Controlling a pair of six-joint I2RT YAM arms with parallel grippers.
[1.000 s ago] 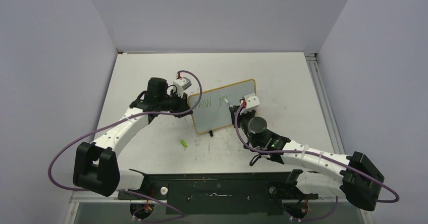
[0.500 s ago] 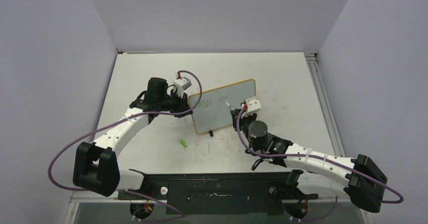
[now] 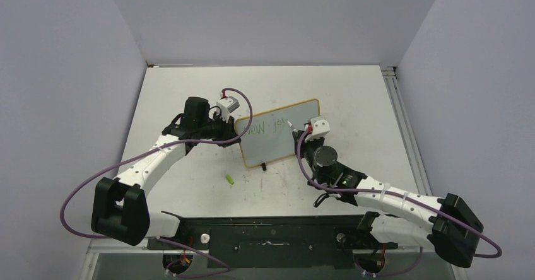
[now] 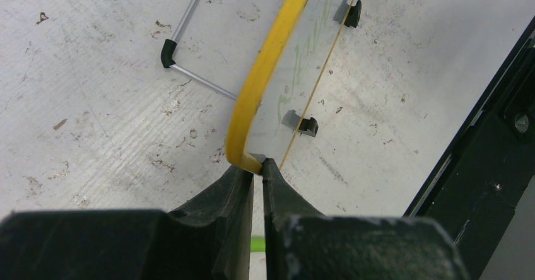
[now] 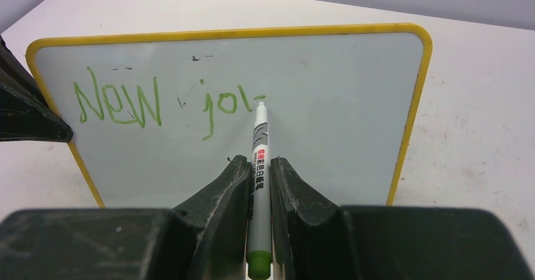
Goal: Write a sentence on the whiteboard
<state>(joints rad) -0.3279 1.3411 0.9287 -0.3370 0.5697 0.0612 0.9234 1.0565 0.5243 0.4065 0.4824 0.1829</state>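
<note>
The whiteboard (image 3: 277, 134), white with a yellow frame, stands tilted on the table. My left gripper (image 4: 257, 164) is shut on its left edge, as the top view (image 3: 236, 128) also shows. The sentence (image 5: 164, 103) reads "New jol" in green, with a short dash after it. My right gripper (image 5: 257, 161) is shut on a grey marker (image 5: 259, 166) with a green end. The marker's white tip meets the board just below that dash. From above, the right gripper (image 3: 296, 130) sits in front of the board's right half.
A small green cap (image 3: 230, 179) lies on the table in front of the board's left end. The board's wire stand (image 4: 189, 40) and black feet (image 4: 308, 126) rest on the scuffed tabletop. A black rail (image 3: 271, 236) runs along the near edge.
The green writing grew by a short dash. My right gripper and marker shifted rightward along the board. The left gripper has not moved.
</note>
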